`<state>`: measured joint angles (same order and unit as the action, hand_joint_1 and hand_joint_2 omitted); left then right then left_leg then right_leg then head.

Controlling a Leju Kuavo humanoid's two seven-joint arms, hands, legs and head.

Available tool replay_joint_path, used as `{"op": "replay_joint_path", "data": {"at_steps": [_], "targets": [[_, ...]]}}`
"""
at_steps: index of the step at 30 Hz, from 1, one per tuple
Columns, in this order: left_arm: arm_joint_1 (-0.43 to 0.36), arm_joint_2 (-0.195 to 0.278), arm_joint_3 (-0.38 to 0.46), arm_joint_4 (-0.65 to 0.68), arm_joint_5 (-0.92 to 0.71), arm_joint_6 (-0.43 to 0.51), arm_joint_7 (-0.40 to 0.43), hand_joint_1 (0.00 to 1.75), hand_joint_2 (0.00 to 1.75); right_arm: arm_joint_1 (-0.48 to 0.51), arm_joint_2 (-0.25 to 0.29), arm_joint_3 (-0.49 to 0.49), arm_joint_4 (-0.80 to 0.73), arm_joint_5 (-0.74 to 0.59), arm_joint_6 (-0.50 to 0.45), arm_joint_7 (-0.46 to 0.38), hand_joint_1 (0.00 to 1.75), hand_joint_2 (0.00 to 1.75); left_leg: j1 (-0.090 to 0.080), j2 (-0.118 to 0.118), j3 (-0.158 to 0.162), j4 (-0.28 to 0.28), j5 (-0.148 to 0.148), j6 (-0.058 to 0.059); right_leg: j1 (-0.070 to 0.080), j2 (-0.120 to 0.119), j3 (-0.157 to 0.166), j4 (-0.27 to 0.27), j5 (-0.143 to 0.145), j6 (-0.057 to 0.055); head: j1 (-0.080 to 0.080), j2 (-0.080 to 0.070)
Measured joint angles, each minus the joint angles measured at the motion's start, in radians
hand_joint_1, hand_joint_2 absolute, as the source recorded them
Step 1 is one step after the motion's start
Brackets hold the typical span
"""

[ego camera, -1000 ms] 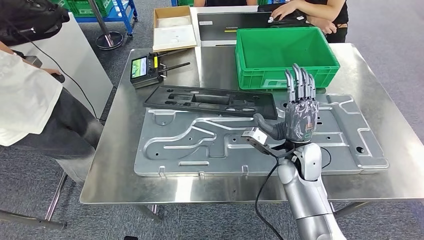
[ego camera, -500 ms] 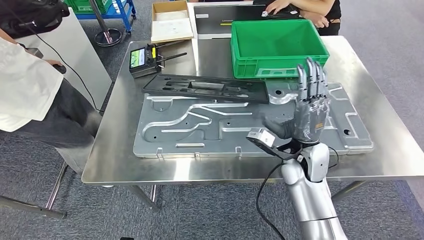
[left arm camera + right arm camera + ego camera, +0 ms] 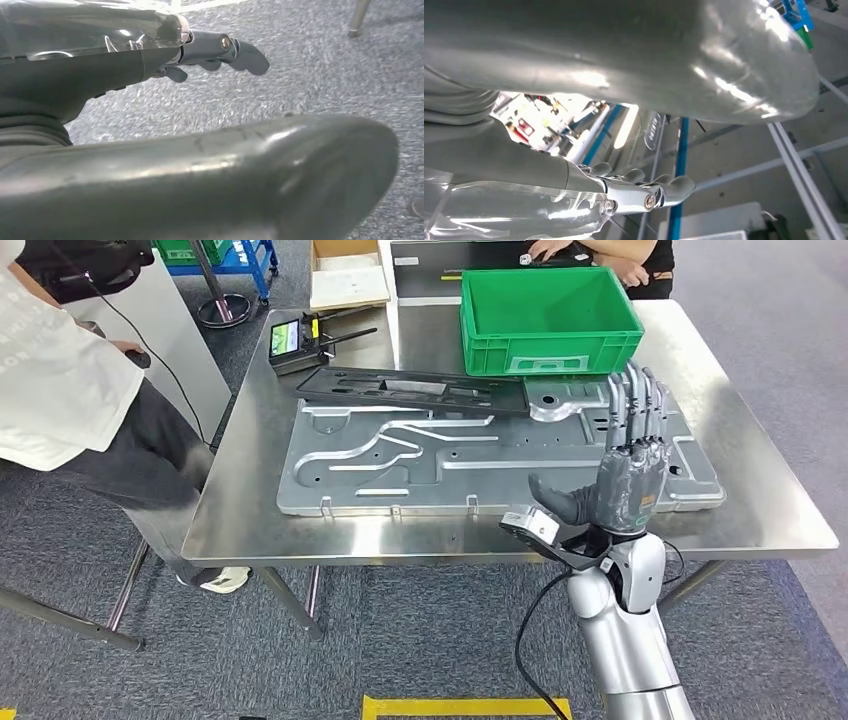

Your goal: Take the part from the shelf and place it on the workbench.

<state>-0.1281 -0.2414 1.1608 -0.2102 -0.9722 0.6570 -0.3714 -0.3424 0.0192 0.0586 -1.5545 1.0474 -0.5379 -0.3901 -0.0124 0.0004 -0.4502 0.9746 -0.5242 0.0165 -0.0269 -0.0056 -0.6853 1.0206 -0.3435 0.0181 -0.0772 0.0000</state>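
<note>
a shiny stainless-steel tabletop (image 3: 250, 525) on thin metal legs stands on grey carpet. a large pressed silver sheet-metal panel (image 3: 420, 465) lies flat across its middle. a long black plastic frame with cut-outs (image 3: 410, 390) lies along the panel's 12 o'clock edge, partly over it. at 1 o'clock sits an open green plastic crate (image 3: 548, 320). at 11 o'clock rests a black handheld controller with a small screen and antennas (image 3: 298, 344).

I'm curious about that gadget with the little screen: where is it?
In the head view, the black handheld controller with a small screen lies at the steel table's far left corner, beside the black plastic panel.
</note>
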Motion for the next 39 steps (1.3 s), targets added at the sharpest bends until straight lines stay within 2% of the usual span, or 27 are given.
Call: {"op": "replay_joint_path", "data": {"at_steps": [1, 2, 3, 5, 6, 8, 9, 10, 12, 13, 15, 17, 20, 21, 22, 24, 25, 27, 28, 29, 31, 32, 33, 35, 36, 37, 39], "targets": [[0.0, 0.0, 0.0, 0.0, 0.0, 0.002, -0.007, 0.0, 0.0, 0.004, -0.003, -0.003, -0.002, 0.0, 0.0, 0.002, 0.0, 0.0, 0.001, 0.002, -0.007, -0.011, 0.018, 0.007, 0.001, 0.001, -0.005, 0.0, -0.007, 0.005, 0.0, 0.0], [0.0, -0.001, 0.0, 0.0, 0.0, 0.004, -0.011, 0.0, 0.0, 0.008, -0.007, -0.007, -0.003, -0.001, 0.0, 0.004, 0.0, 0.0, 0.004, 0.005, -0.017, -0.02, 0.037, 0.014, 0.002, 0.002, -0.014, 0.014, -0.035, 0.009, 0.001, 0.0], [0.0, -0.002, 0.0, 0.0, 0.0, 0.005, -0.015, 0.0, 0.0, 0.012, -0.012, -0.013, -0.003, -0.002, 0.0, 0.005, 0.0, 0.0, 0.006, 0.008, -0.031, -0.027, 0.057, 0.019, 0.004, 0.004, -0.026, 0.052, -0.084, 0.011, 0.001, 0.0], [0.001, -0.002, 0.001, 0.0, 0.0, 0.006, -0.018, 0.0, 0.0, 0.024, -0.018, -0.027, -0.003, -0.007, 0.0, 0.006, 0.0, 0.0, 0.004, 0.009, -0.069, -0.021, 0.085, 0.024, 0.005, 0.006, -0.052, 0.17, -0.182, 0.015, 0.002, 0.0], [0.002, -0.002, 0.001, 0.0, 0.0, 0.006, -0.018, 0.0, 0.0, 0.032, -0.02, -0.034, -0.003, -0.01, 0.0, 0.005, 0.0, 0.0, 0.004, 0.009, -0.09, -0.014, 0.095, 0.024, 0.005, 0.006, -0.058, 0.227, -0.201, 0.016, 0.002, 0.0], [0.004, -0.002, 0.001, 0.0, 0.001, 0.006, -0.018, 0.0, 0.0, 0.047, -0.023, -0.048, -0.003, -0.016, 0.0, 0.003, 0.0, 0.0, 0.003, 0.01, -0.133, 0.004, 0.114, 0.022, 0.005, 0.005, -0.032, 0.262, -0.174, 0.018, 0.002, 0.0], [0.004, -0.002, 0.001, 0.0, 0.001, 0.006, -0.018, 0.0, 0.0, 0.05, -0.024, -0.053, -0.004, -0.018, 0.0, 0.002, 0.0, 0.0, 0.004, 0.01, -0.155, 0.015, 0.122, 0.019, 0.004, 0.005, 0.007, 0.228, -0.15, 0.018, 0.002, 0.0], [0.003, -0.002, 0.001, 0.0, 0.001, 0.006, -0.018, 0.0, 0.0, 0.051, -0.025, -0.057, -0.007, -0.02, 0.0, 0.001, 0.0, 0.0, 0.003, 0.01, -0.174, 0.027, 0.128, 0.016, 0.004, 0.005, 0.059, 0.168, -0.145, 0.016, 0.002, 0.0], [0.003, -0.002, 0.001, 0.0, 0.001, 0.006, -0.019, 0.0, 0.0, 0.053, -0.025, -0.062, -0.015, -0.021, 0.0, 0.001, 0.0, 0.0, 0.001, 0.009, -0.199, 0.046, 0.141, 0.007, 0.008, 0.007, 0.144, 0.053, -0.163, 0.007, -0.001, 0.0], [0.002, -0.003, 0.001, 0.0, 0.001, 0.006, -0.019, 0.0, 0.0, 0.054, -0.026, -0.064, -0.018, -0.022, 0.0, 0.001, 0.0, 0.0, 0.0, 0.009, -0.203, 0.05, 0.148, 0.003, 0.011, 0.008, 0.161, 0.023, -0.177, 0.001, -0.002, 0.0], [0.003, -0.003, 0.001, 0.0, 0.001, 0.006, -0.02, 0.0, 0.0, 0.057, -0.026, -0.067, -0.02, -0.022, 0.0, 0.001, 0.0, 0.0, 0.001, 0.008, -0.208, 0.05, 0.161, -0.008, 0.012, 0.008, 0.155, 0.012, -0.165, -0.013, -0.002, 0.0], [0.006, -0.002, 0.002, 0.0, 0.001, 0.006, -0.02, 0.0, 0.0, 0.058, -0.026, -0.069, -0.022, -0.022, 0.0, 0.001, 0.0, 0.0, 0.005, 0.006, -0.226, 0.076, 0.121, -0.022, 0.009, 0.004, 0.133, 0.009, -0.141, -0.029, -0.003, 0.0], [0.007, -0.002, 0.002, 0.0, 0.003, 0.006, -0.022, 0.0, 0.0, 0.068, -0.026, -0.076, -0.029, -0.028, 0.0, 0.0, 0.0, 0.0, 0.013, 0.005, -0.269, 0.233, -0.032, -0.039, 0.006, 0.001, 0.084, 0.009, -0.1, -0.039, -0.004, 0.0], [0.006, -0.002, 0.002, 0.0, 0.004, 0.005, -0.023, 0.0, 0.0, 0.075, -0.026, -0.079, -0.031, -0.032, 0.0, 0.0, 0.0, 0.0, 0.016, 0.005, -0.276, 0.293, -0.058, -0.042, 0.006, 0.001, 0.065, 0.009, -0.086, -0.037, -0.004, 0.0], [0.006, -0.002, 0.002, 0.0, 0.006, 0.005, -0.023, 0.0, 0.0, 0.082, -0.026, -0.083, -0.033, -0.036, 0.0, -0.001, 0.0, 0.0, 0.019, 0.005, -0.27, 0.334, -0.058, -0.045, 0.006, 0.001, 0.046, 0.01, -0.071, -0.035, -0.004, 0.0], [0.005, -0.002, 0.002, 0.0, 0.01, 0.004, -0.023, 0.0, 0.0, 0.094, -0.026, -0.091, -0.037, -0.043, 0.0, -0.003, 0.0, 0.0, 0.022, 0.005, -0.214, 0.325, -0.004, -0.045, 0.004, 0.001, 0.01, 0.011, -0.043, -0.028, -0.004, 0.0], [0.004, -0.002, 0.002, 0.0, 0.01, 0.004, -0.023, 0.0, 0.0, 0.099, -0.026, -0.095, -0.04, -0.046, 0.0, -0.004, 0.0, 0.0, 0.022, 0.004, -0.159, 0.27, 0.016, -0.042, 0.004, 0.001, -0.004, 0.011, -0.029, -0.024, -0.004, 0.0], [0.0, -0.002, 0.002, 0.0, 0.01, 0.003, -0.023, 0.0, 0.0, 0.104, -0.026, -0.101, -0.05, -0.049, 0.0, -0.007, 0.0, 0.0, 0.018, 0.004, -0.034, 0.109, -0.005, -0.032, 0.004, 0.0, -0.02, 0.011, -0.005, -0.013, -0.004, 0.0], [-0.002, -0.002, 0.002, 0.0, 0.01, 0.003, -0.021, 0.0, 0.0, 0.106, -0.026, -0.104, -0.054, -0.052, 0.0, -0.009, 0.0, 0.0, 0.014, 0.003, 0.007, 0.048, -0.023, -0.026, 0.003, -0.001, -0.021, 0.007, 0.008, -0.006, -0.004, 0.0], [-0.003, -0.002, 0.002, 0.0, 0.01, 0.003, -0.02, 0.0, 0.0, 0.109, -0.026, -0.107, -0.057, -0.056, 0.0, -0.011, 0.0, 0.0, 0.01, 0.003, 0.025, 0.013, -0.035, -0.019, 0.002, -0.002, -0.02, 0.001, 0.021, 0.001, -0.004, 0.0], [-0.002, -0.003, 0.002, 0.0, 0.01, 0.003, -0.018, 0.0, 0.0, 0.119, -0.026, -0.113, -0.059, -0.065, 0.0, -0.016, 0.0, 0.0, 0.009, 0.005, 0.012, 0.002, -0.014, -0.003, 0.0, -0.002, -0.02, -0.013, 0.034, 0.015, -0.004, 0.0], [-0.001, -0.003, 0.002, 0.0, 0.01, 0.003, -0.017, 0.0, 0.0, 0.126, -0.026, -0.116, -0.06, -0.069, 0.0, -0.017, 0.0, 0.0, 0.01, 0.008, 0.001, -0.001, 0.0, 0.006, -0.001, -0.001, -0.027, -0.003, 0.011, 0.018, -0.004, 0.0], [0.0, -0.003, 0.002, 0.0, 0.011, 0.002, -0.017, 0.0, 0.0, 0.133, -0.027, -0.12, -0.061, -0.074, 0.0, -0.019, 0.0, 0.0, 0.011, 0.01, -0.014, -0.004, 0.017, 0.015, -0.001, 0.001, -0.037, 0.027, -0.034, 0.02, -0.004, 0.0], [0.0, -0.004, 0.002, 0.0, 0.009, 0.0, -0.015, 0.0, 0.0, 0.147, -0.027, -0.13, -0.067, -0.083, 0.0, -0.024, 0.0, 0.0, 0.008, 0.012, -0.048, -0.003, 0.047, 0.027, -0.001, 0.002, -0.064, 0.147, -0.154, 0.021, -0.004, 0.0], [0.001, -0.004, 0.002, 0.0, 0.005, -0.001, -0.013, 0.0, 0.0, 0.156, -0.028, -0.136, -0.07, -0.091, 0.0, -0.029, 0.0, 0.0, 0.005, 0.012, -0.067, -0.001, 0.061, 0.029, 0.0, 0.002, -0.072, 0.214, -0.189, 0.022, -0.004, 0.0], [0.001, -0.004, 0.001, 0.0, 0.0, -0.001, -0.01, 0.0, 0.0, 0.166, -0.028, -0.143, -0.075, -0.1, 0.0, -0.037, 0.0, 0.0, 0.003, 0.012, -0.086, 0.001, 0.075, 0.03, 0.003, 0.003, -0.073, 0.266, -0.194, 0.022, -0.004, 0.0], [0.0, -0.004, -0.001, 0.0, -0.008, -0.001, -0.006, 0.0, 0.0, 0.184, -0.028, -0.16, -0.083, -0.122, 0.0, -0.057, 0.0, 0.0, -0.001, 0.012, -0.127, 0.011, 0.098, 0.029, 0.007, 0.003, -0.032, 0.283, -0.147, 0.016, -0.004, 0.0]]}}
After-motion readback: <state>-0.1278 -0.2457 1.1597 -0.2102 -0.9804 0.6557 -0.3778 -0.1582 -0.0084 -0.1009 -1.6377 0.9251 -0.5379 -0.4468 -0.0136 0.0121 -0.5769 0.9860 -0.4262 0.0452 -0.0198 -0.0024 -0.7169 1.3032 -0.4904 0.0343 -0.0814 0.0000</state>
